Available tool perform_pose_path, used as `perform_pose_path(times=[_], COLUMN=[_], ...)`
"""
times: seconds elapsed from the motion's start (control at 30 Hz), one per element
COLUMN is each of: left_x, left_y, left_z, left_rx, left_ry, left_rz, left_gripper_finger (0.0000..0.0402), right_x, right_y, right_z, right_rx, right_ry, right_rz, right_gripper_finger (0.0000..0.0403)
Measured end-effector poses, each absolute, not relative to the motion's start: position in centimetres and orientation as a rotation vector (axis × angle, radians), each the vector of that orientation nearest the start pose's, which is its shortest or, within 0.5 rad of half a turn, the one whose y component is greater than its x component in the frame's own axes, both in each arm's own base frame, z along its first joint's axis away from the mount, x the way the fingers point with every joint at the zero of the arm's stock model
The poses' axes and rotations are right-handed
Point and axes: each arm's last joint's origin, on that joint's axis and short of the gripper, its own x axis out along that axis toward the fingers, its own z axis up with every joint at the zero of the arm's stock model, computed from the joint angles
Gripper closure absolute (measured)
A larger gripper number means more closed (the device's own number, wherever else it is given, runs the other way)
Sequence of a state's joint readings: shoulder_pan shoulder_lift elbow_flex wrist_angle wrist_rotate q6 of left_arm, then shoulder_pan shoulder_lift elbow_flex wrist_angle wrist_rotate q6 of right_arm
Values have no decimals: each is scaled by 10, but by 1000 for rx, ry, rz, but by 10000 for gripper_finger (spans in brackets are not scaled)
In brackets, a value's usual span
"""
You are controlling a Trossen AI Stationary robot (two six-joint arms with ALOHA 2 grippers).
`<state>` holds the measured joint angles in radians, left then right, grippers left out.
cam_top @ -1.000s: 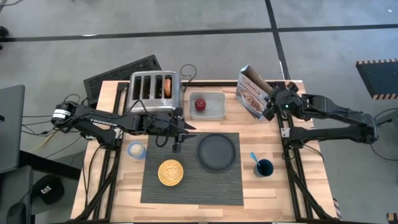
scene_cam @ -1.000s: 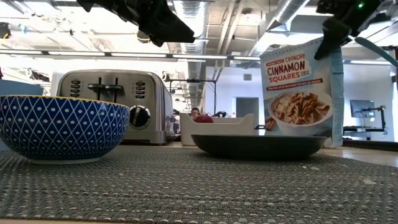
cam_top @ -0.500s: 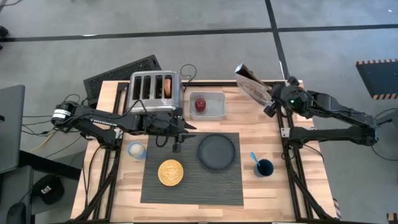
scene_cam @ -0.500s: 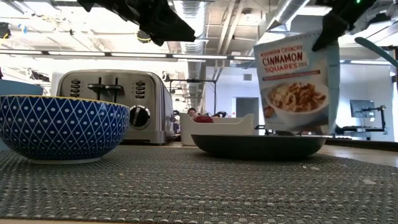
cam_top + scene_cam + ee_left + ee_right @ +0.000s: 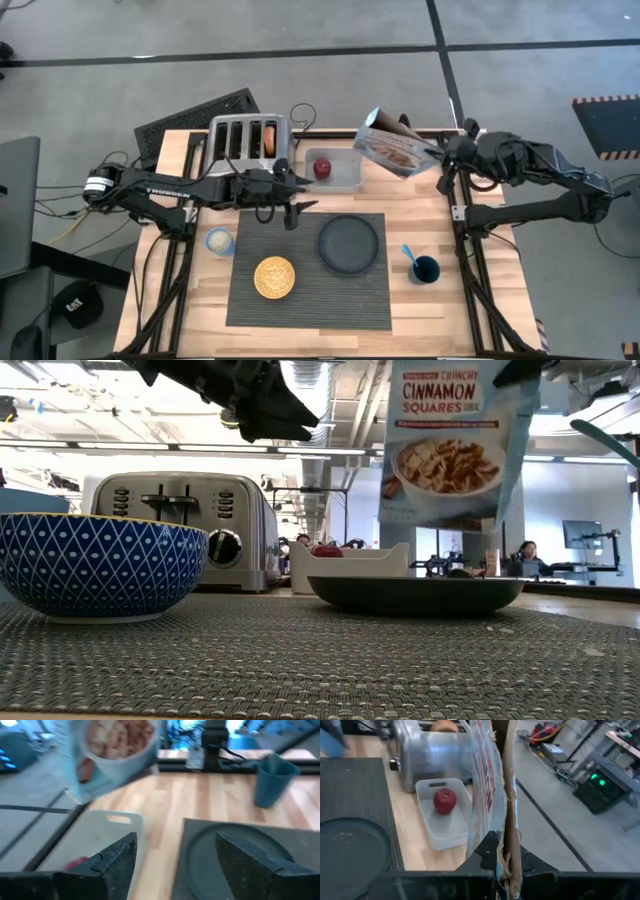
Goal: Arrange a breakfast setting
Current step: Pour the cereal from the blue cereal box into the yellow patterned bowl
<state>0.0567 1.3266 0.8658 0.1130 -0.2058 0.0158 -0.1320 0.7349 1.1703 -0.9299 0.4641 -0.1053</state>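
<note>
The right claw point(image 5: 437, 158), clenching the cereal box point(image 5: 390, 150) aloft at two o'clock, is keeping it upright to the right of the apple point(image 5: 322, 167); the left claw point(image 5: 290, 205) is hanging released.

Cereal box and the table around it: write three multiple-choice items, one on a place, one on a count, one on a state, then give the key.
1. Where is the red apple?
A. on the dark plate
B. in the white tray beside the toaster
C. in the yellow bowl

2. How many slots does the toaster have?
A. two
B. four
C. six

3. What state is the cereal box in?
A. lying flat on the placemat
B. standing on the table
C. lifted off the table, gripped by the right claw

Key: 1 B, the apple sits in the white tray next to the toaster. 2 B, the high view shows four slots across its top. 3 C, the right claw is shut on the box's edge and the low view shows the box hanging above the dark plate.
</note>
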Motion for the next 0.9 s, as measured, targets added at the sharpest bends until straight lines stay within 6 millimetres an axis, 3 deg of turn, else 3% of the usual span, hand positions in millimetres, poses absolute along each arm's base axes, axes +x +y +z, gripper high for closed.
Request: perform_pose_path(times=[0.2,0.43,0.9], left_x=[295,297,298], left_y=[23,23,21], left_z=[283,296,300], left_rx=[81,120,170], left_ry=[233,100,65], left_rz=[265,267,215], left_gripper_finger=[139,138,138], right_x=[105,132,173], right_y=[-17,-4,21], right_z=[395,394,390], right_rx=[-192,-195,-233], right_ry=[516,495,461], right_rz=[-409,-241,-110], right_gripper_finger=[379,379,379])
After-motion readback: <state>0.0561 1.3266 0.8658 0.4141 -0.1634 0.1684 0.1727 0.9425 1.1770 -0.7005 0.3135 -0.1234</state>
